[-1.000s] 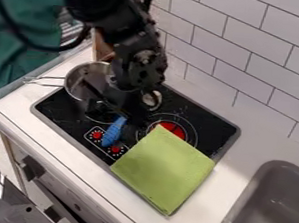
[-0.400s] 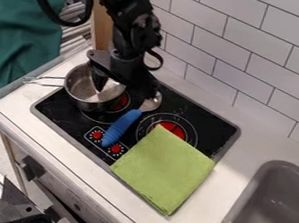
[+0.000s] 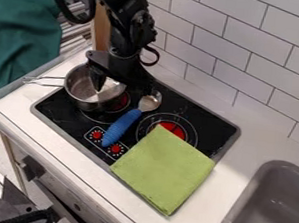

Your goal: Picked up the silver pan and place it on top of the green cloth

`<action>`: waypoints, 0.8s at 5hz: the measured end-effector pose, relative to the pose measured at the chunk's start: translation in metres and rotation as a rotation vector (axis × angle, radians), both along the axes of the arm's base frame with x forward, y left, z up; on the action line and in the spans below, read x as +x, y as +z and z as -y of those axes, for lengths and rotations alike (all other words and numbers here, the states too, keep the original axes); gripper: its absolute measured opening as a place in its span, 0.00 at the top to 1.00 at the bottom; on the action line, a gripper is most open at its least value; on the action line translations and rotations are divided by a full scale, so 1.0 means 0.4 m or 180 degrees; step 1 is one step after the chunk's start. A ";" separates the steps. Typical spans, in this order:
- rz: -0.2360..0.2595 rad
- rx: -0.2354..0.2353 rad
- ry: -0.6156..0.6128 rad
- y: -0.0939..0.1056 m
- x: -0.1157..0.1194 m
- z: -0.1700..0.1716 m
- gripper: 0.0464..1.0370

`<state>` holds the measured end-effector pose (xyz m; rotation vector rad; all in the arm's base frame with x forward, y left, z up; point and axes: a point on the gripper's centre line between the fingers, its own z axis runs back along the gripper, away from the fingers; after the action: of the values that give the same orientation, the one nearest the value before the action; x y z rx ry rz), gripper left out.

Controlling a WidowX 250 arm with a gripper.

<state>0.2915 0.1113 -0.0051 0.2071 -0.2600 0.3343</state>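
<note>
From where I stand, the job looks to be at the grasping stage: the silver pan sits at the left end of the black stovetop, and the black gripper hangs right over its near-wall side. The jaws are wide apart, one reaching down over the inside of the pan, the other outside it, close to the bowl of a spoon with a blue handle. The pan's rim lies between them, though I can't tell whether either one touches the metal. The green cloth is spread flat and square, partly over the stovetop and a red burner mark. What's wanted next, I'd say, is to settle a little lower, close on that rim, then lift and carry the pan across to the cloth. The spoon is the nuisance here: it lies slantwise between pan and cloth, so a low carry could shove it along, and the outer jaw might nudge its bowl while closing. The pan's wire handle sticks out the other way, past the stovetop's edge, and a pan held by one side may well tip. Behind rises the tiled wall, with a wooden block by the arm and a grey sink beyond the cloth.
</note>
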 end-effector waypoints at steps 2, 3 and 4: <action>-0.0157 -0.0026 0.0015 -0.067 0.016 -0.025 0.10; -0.0117 0.0015 0.0039 -0.079 0.021 -0.030 0.40; -0.0097 0.0018 0.0047 -0.081 0.027 -0.029 0.71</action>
<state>0.3024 0.1231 -0.0374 0.2195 -0.2296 0.3449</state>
